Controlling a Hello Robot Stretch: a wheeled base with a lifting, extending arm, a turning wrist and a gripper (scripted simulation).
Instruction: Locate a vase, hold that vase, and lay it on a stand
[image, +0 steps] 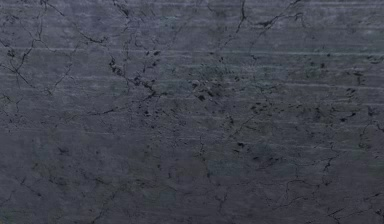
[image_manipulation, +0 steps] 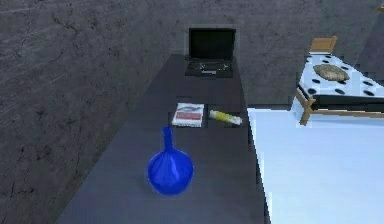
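Past the blue vase (image_manipulation: 170, 170), along dark table (image_manipulation: 150, 105): observing booklet (image_manipulation: 188, 114), yellow stick (image_manipulation: 225, 118), then laptop (image_manipulation: 211, 52); cannot tell pincer state.

Glossy blue vase (image_manipulation: 170, 172), matt dark tabletop (image_manipulation: 140, 120), cracked rough grey wall (image: 190, 110), wooden bed frame (image_manipulation: 322, 45)

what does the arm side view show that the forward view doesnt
Arm side view: a blue vase on a long dark table, with a small book, a yellowish object and a laptop farther along, plus a bed at the right. Forward view: a dark cracked wall up close. Shared: seemingly that same cracked surface, along the arm side view's left.
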